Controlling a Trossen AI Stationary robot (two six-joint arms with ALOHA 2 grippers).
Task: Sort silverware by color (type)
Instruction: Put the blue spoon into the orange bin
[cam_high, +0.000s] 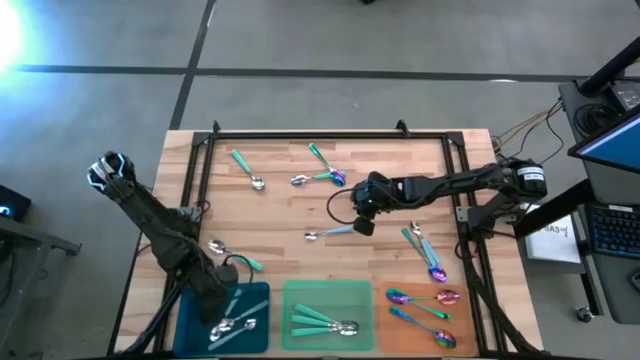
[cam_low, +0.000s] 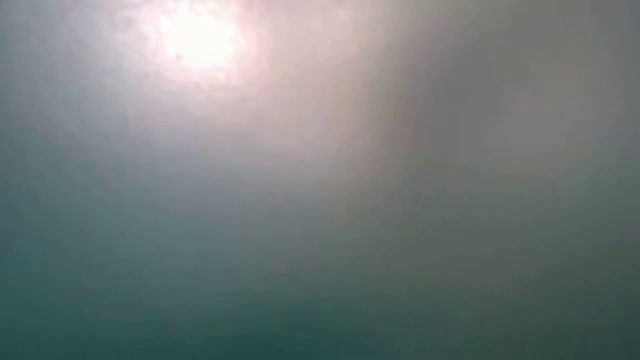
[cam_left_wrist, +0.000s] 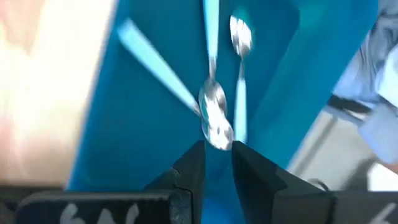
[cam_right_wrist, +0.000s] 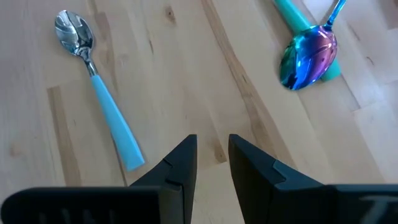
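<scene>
The left pincer (cam_left_wrist: 217, 163) hangs over the flat blue tray (cam_left_wrist: 155, 124), fingers slightly apart and empty, just above silver-bowled, pale-blue-handled spoons (cam_left_wrist: 214, 115) lying in it. The right pincer (cam_right_wrist: 212, 155), narrowly parted and empty, hovers over the wooden counter (cam_right_wrist: 186, 74) beside another pale-blue-handled spoon (cam_right_wrist: 99, 93).

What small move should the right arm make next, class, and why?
Probably shift the right claw sideways over the pale blue-handled spoon and lower onto its handle. The claw hovers empty, fingers slightly apart, above bare wood with that spoon lying just beside it, unsorted. The left claw is busy over the blue tray.
</scene>
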